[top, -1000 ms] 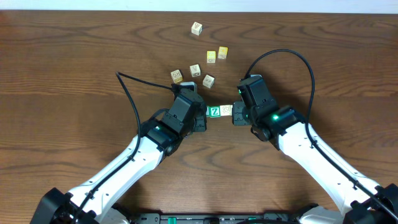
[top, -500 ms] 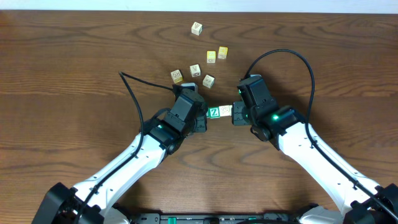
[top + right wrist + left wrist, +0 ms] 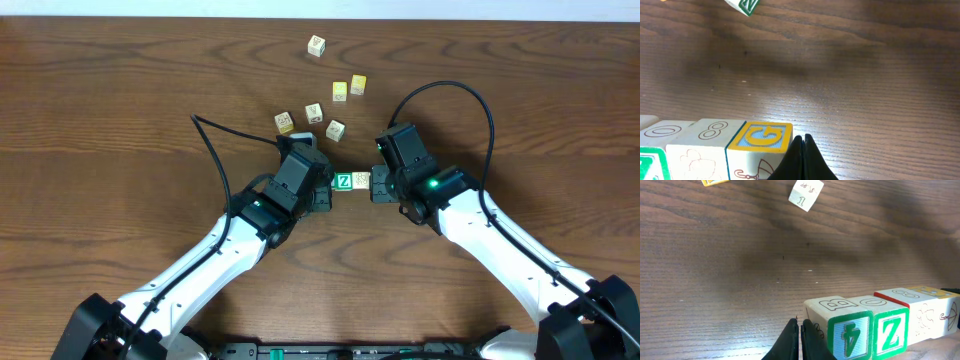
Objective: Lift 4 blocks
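My right fingers [image 3: 796, 162] are nudging inward, shut like my left fingers [image 3: 789, 345], squeezing the blocks [image 3: 890, 330] endwise, needing a level lift.

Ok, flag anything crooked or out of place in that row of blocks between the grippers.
Nothing stands out. The four blocks sit flush in one straight row, with the shut left gripper at one end and the shut right gripper at the other. The loose blocks beyond lie scattered.
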{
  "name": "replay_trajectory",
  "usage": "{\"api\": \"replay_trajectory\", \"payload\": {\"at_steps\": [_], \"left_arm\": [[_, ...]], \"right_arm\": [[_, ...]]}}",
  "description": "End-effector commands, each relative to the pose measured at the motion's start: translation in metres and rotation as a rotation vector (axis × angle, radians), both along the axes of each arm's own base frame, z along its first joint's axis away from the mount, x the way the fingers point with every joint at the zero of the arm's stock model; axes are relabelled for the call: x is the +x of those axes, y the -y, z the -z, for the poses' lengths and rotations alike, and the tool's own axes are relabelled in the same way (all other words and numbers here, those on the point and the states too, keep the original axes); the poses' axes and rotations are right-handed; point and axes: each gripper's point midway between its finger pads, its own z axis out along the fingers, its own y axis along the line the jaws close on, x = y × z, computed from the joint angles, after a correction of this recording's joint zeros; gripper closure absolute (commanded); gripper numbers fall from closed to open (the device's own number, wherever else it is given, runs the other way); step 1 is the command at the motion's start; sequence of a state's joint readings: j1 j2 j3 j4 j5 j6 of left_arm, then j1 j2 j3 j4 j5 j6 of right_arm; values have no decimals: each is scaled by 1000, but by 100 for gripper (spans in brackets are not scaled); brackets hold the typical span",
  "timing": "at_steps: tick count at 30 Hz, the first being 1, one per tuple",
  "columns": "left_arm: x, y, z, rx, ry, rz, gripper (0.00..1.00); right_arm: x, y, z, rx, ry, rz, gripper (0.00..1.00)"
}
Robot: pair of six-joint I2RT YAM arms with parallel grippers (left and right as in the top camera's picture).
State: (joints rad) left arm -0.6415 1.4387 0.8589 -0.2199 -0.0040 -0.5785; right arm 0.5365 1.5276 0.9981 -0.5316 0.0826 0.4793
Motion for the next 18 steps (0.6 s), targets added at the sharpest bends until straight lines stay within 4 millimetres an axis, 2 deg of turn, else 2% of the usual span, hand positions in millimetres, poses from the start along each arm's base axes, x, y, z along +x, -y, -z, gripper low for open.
{"api": "replay_trajectory", "payload": {"at_steps": [1, 18], "left_arm": [[-27, 78, -48, -256, -8, 268, 93], [-30, 85, -43, -258, -21, 280, 93]], "right_arm": [[-41, -89, -22, 318, -117, -253, 99], [-41, -93, -24, 335, -112, -263, 99]]}}
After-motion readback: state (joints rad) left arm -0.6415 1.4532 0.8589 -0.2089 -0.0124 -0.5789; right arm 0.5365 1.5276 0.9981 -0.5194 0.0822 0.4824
